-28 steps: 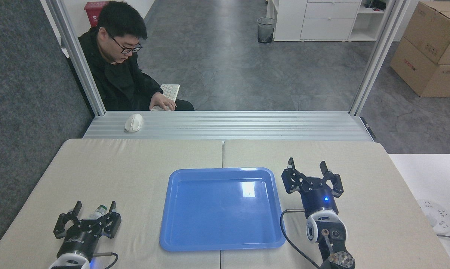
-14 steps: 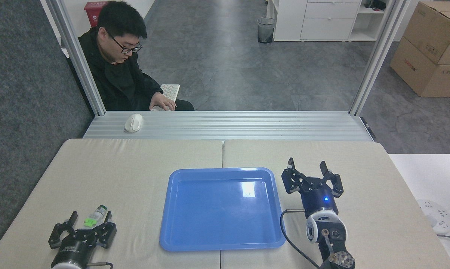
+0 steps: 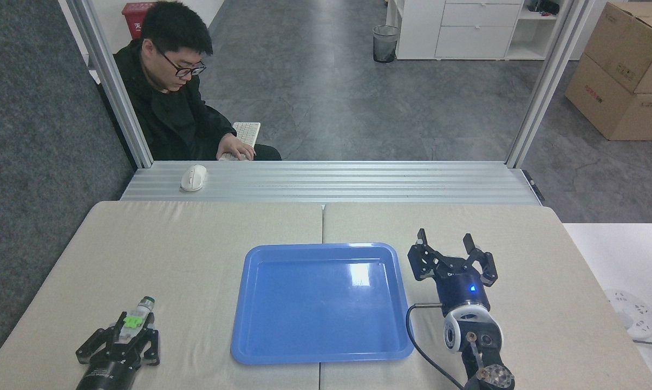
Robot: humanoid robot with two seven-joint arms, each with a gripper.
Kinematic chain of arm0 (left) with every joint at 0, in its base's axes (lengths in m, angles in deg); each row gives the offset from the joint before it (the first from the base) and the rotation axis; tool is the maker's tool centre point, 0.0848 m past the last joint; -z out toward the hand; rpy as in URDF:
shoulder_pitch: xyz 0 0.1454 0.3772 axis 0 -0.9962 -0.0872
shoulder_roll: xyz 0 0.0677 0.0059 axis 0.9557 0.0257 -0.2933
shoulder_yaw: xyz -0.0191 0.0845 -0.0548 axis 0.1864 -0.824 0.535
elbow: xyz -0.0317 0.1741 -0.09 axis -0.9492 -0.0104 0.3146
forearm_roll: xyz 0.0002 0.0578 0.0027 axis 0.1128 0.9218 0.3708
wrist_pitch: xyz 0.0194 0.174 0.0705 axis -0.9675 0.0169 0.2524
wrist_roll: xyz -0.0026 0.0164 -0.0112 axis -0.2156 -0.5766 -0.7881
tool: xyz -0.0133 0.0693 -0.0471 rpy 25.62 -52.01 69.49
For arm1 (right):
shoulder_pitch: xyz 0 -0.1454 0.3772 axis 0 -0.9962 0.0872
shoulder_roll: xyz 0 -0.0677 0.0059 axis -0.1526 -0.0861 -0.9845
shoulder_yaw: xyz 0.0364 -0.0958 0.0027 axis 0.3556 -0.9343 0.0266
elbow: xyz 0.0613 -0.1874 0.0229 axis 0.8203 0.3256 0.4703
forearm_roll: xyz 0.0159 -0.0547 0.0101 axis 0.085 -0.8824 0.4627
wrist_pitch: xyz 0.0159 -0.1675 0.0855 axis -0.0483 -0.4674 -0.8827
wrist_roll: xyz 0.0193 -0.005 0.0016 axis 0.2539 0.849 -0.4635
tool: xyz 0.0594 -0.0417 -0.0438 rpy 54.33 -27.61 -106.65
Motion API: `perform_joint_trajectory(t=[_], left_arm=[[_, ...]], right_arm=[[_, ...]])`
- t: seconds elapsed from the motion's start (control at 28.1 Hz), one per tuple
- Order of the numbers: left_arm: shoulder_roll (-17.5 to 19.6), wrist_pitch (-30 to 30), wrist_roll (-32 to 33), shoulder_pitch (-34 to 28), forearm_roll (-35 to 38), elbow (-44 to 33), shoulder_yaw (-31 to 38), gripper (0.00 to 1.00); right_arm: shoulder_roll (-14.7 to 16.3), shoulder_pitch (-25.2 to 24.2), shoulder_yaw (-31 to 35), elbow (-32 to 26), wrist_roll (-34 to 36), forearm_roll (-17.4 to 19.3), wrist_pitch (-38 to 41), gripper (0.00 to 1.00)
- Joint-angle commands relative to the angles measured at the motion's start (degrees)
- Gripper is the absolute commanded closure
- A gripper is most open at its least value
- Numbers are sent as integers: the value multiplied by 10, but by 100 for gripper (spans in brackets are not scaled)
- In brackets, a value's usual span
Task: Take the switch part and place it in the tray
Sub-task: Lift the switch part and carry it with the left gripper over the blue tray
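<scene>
Left claw (image 3: 136, 330) sat at the near-left corner of the table (image 3: 196, 244), fingers drawn in around the switch part (image 3: 134, 317), apparently pinching its near white end. Contact looked made, though the pads themselves were hard to resolve. The part lay on the table just ahead of the claw, long axis running away from the robot and slightly right: white plastic body, bright green block mid-length, round dark-tipped cylinder at the far end.

Tray (image 3: 239, 336) lay to the right of the part, near but apart. The carry would therefore go rightward over the raised near-left rim. Left arm was clearly the nearer one. Right claw (image 3: 448, 244) stood just beside the tray's right edge, fingers spread wide, holding nothing.

Tray: glossy blue plastic, shallow, rounded corners, nothing in it. Table cover: matte beige, cloth-like, with a seam down the middle.

Judgement: grasp stage, lift not yet begun.
</scene>
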Motion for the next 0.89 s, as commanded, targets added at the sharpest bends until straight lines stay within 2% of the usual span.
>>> perform_joint_trajectory(t=[0.0, 0.21, 0.32, 0.43, 0.5, 0.6, 0.71, 0.85], left_arm=[[2, -10, -22, -15, 31, 7, 1, 100], [3, -9, -31, -14, 59, -18, 5, 100], [4, -13, -32, -13, 54, -101, 8, 100], [-5, -45, -17, -7, 34, -194, 8, 100], [-18, -73, 29, -6, 17, -244, -4, 100], [-71, -81, 98, 27, 17, -249, -39, 100], [-103, -70, 125, 71, 26, -213, -87, 100], [-110, -47, 125, 89, 68, -164, -164, 100]], right_arm=[[0, 1, 0, 0, 1, 0, 0, 0], [1, 1, 0, 0, 0, -1, 0, 0], [0, 1, -1, 0, 0, -1, 0, 0], [0, 3, -1, 0, 0, -1, 0, 0], [0, 3, 0, 0, 0, -1, 0, 0], [-1, 3, 0, 0, 1, 0, 0, 0], [-1, 3, 0, 0, 1, -1, 0, 0], [-1, 3, 0, 0, 1, 0, 0, 0]])
